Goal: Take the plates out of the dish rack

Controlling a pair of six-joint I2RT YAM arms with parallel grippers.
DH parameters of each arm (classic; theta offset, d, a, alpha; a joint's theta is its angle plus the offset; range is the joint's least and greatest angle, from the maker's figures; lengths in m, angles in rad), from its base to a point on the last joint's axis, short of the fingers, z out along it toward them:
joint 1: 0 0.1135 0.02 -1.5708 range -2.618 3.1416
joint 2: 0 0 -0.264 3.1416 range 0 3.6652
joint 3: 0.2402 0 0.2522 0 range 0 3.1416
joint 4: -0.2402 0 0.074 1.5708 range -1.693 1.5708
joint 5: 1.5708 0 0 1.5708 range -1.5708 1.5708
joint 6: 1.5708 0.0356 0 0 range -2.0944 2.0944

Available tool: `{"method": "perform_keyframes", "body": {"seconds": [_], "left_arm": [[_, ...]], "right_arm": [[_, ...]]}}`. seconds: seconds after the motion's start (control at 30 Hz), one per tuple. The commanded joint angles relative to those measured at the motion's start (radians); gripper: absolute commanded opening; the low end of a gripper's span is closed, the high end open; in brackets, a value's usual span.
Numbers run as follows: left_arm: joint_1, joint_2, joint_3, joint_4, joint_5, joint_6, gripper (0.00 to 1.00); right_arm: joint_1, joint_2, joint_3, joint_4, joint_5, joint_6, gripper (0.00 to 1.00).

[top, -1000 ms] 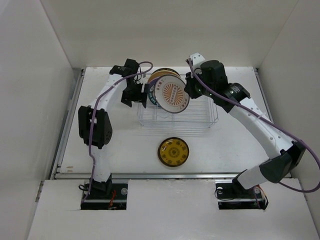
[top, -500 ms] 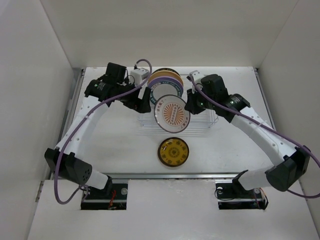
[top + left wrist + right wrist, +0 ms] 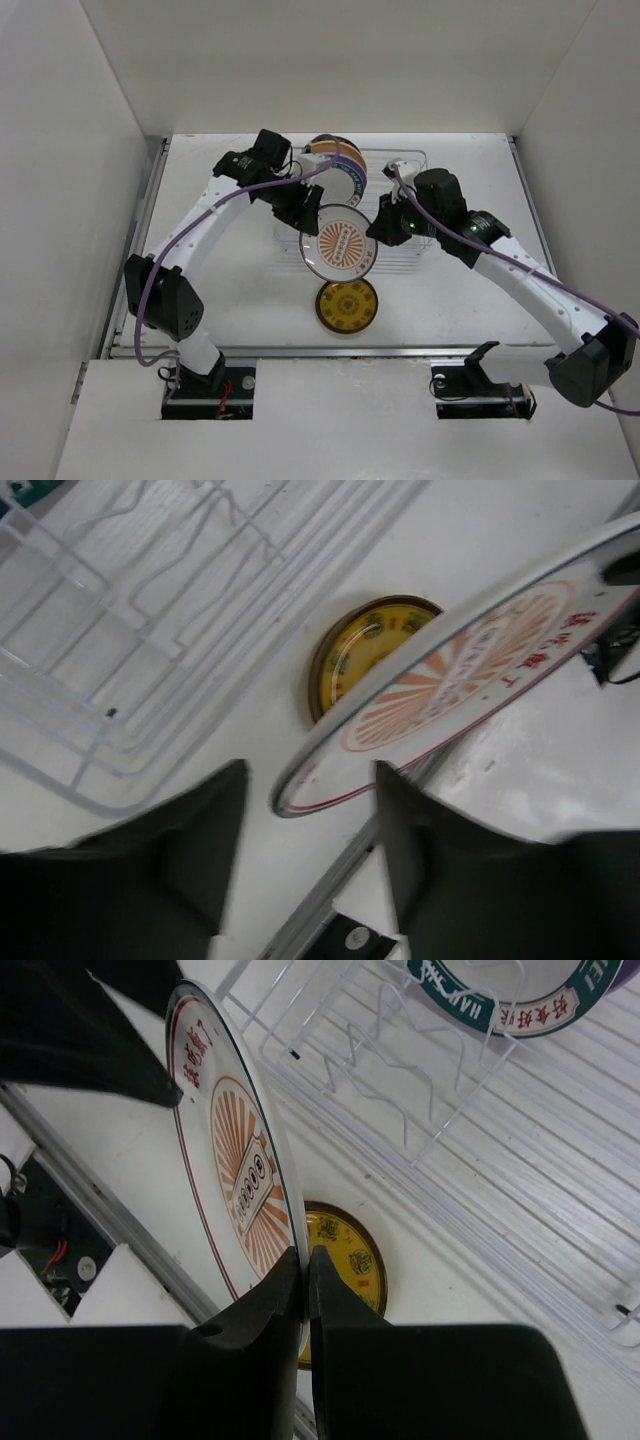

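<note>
The light is bright and even and comes from above; on the white tabletop (image 3: 240, 290) the shadows are soft and pale. In the left wrist view the dark left fingers (image 3: 190, 850) are blurred, with smeared edges, and the sunburst plate (image 3: 470, 680) between them looks a little soft. In the right wrist view the right fingers (image 3: 250, 1350) are almost black but sharp, and the plate pattern above them is clear.

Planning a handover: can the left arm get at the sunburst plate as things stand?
Probably yes: the left gripper is open with the rim of the sunburst plate in its gap and nothing between. The right gripper grips the opposite rim.
</note>
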Motion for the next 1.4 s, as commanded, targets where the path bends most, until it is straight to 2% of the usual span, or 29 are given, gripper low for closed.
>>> {"method": "perform_keyframes", "body": {"seconds": [0.0,0.03,0.07,0.1,0.23,0.43,0.63,0.67,0.73,0.83,0.87,0.93,0.97,1.0,1.07,1.2,1.37], "left_arm": [[-0.016,0.004,0.051,-0.047,0.083,0.009,0.39],[-0.016,0.004,0.051,-0.047,0.083,0.009,0.11],[-0.016,-0.006,0.051,-0.047,0.083,-0.003,0.03],[-0.016,-0.006,0.051,-0.071,0.083,-0.003,0.0],[-0.016,-0.006,0.062,-0.142,0.161,0.021,0.0],[0.053,-0.039,0.053,-0.211,0.287,0.081,0.0],[0.053,-0.082,0.043,-0.165,0.379,0.079,0.0],[0.053,-0.082,0.043,-0.165,0.397,0.079,0.04],[0.053,-0.082,0.043,-0.165,0.423,0.101,0.22],[0.053,-0.063,0.043,-0.165,0.423,0.101,0.26],[0.053,-0.05,0.043,-0.176,0.423,0.101,0.35],[0.053,-0.035,0.054,-0.191,0.433,0.11,0.37],[0.053,-0.026,0.054,-0.2,0.443,0.124,0.33],[0.053,-0.013,0.068,-0.2,0.443,0.124,0.16],[0.053,-0.004,0.068,-0.2,0.443,0.124,0.0],[0.053,-0.004,0.077,-0.209,0.439,0.112,0.0],[0.075,-0.039,0.037,-0.134,0.292,0.018,0.0]], "right_arm": [[0.003,-0.05,-0.009,0.114,-0.045,0.038,0.0],[0.003,-0.05,-0.009,0.114,-0.045,0.038,0.0],[0.003,-0.05,-0.009,0.114,-0.045,0.038,0.0],[0.003,-0.05,-0.009,0.114,-0.045,0.038,0.0],[0.003,-0.059,-0.009,0.124,-0.045,0.038,0.0],[0.003,-0.037,0.0,0.134,-0.045,0.038,0.0],[0.003,0.016,0.009,0.188,-0.13,0.038,0.0],[0.003,0.027,0.009,0.199,-0.142,0.047,0.0],[0.003,0.027,0.018,0.208,-0.142,0.047,0.0],[0.003,0.027,0.027,0.217,-0.142,0.047,0.0],[0.003,0.027,0.028,0.217,-0.142,0.047,0.0],[0.003,0.027,0.028,0.217,-0.142,0.047,0.0],[0.003,0.027,0.028,0.217,-0.142,0.047,0.0],[0.003,0.027,0.028,0.217,-0.142,0.047,0.0],[0.003,0.027,0.028,0.217,-0.142,0.047,0.0],[0.003,0.074,0.037,0.216,-0.138,0.056,0.0],[0.003,0.114,0.078,0.191,-0.065,0.076,0.04]]}}
